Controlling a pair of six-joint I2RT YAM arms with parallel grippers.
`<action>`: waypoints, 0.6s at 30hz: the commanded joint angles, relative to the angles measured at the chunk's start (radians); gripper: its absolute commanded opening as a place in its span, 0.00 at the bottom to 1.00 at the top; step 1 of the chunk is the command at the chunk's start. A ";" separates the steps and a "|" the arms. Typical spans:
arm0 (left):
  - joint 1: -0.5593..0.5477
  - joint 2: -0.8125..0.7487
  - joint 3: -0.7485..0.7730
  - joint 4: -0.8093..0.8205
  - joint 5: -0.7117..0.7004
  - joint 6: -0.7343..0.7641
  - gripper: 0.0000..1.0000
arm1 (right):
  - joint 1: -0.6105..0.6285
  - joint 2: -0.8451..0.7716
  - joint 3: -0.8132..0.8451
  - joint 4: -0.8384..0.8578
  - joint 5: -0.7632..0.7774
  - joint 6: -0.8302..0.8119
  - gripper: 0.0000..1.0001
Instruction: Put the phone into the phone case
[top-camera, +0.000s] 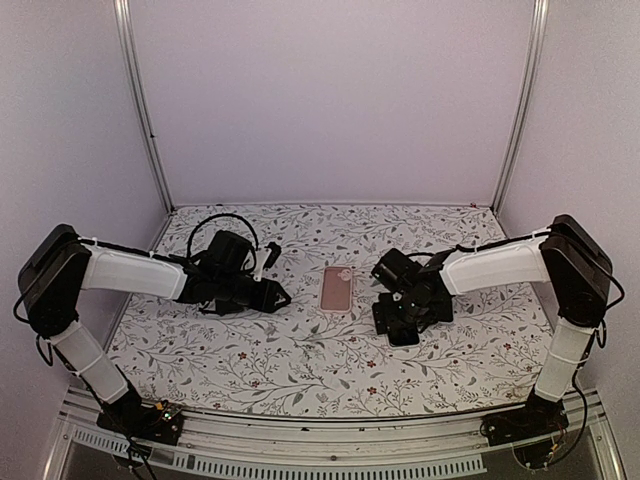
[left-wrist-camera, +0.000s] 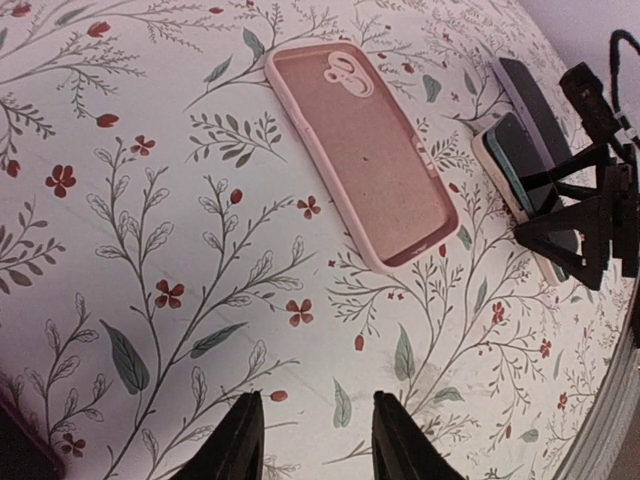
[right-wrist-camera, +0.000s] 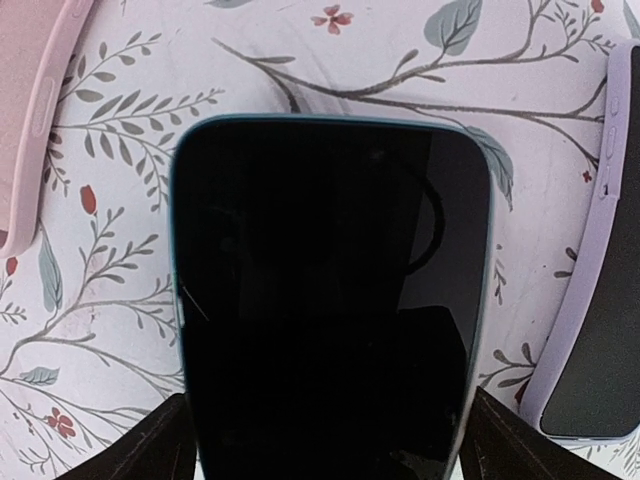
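Observation:
An empty pink phone case (top-camera: 338, 288) lies open side up in the middle of the table; it also shows in the left wrist view (left-wrist-camera: 365, 150) and at the left edge of the right wrist view (right-wrist-camera: 30, 100). My right gripper (top-camera: 398, 318) is closing around a phone with a black screen and teal edge (right-wrist-camera: 330, 300), just right of the case on the table. The fingers (right-wrist-camera: 150, 445) are at both long sides. The phone shows in the left wrist view (left-wrist-camera: 510, 160). My left gripper (top-camera: 278, 296) is open and empty left of the case, low over the cloth (left-wrist-camera: 318, 430).
A second phone in a lilac case (right-wrist-camera: 600, 300) lies on the floral cloth right beside the teal-edged phone; it also shows in the left wrist view (left-wrist-camera: 530, 95). White walls with metal posts enclose the table. The table's front rail (top-camera: 320, 425) runs along the near edge.

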 joint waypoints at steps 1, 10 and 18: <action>0.004 0.008 -0.010 -0.002 -0.005 0.010 0.38 | -0.008 0.056 -0.004 -0.003 -0.055 -0.033 0.83; -0.010 0.008 0.021 -0.028 -0.046 0.019 0.38 | -0.006 0.038 -0.011 0.014 -0.069 -0.063 0.56; -0.051 0.105 0.121 0.048 0.099 -0.044 0.45 | 0.016 -0.080 -0.106 0.197 -0.141 -0.131 0.51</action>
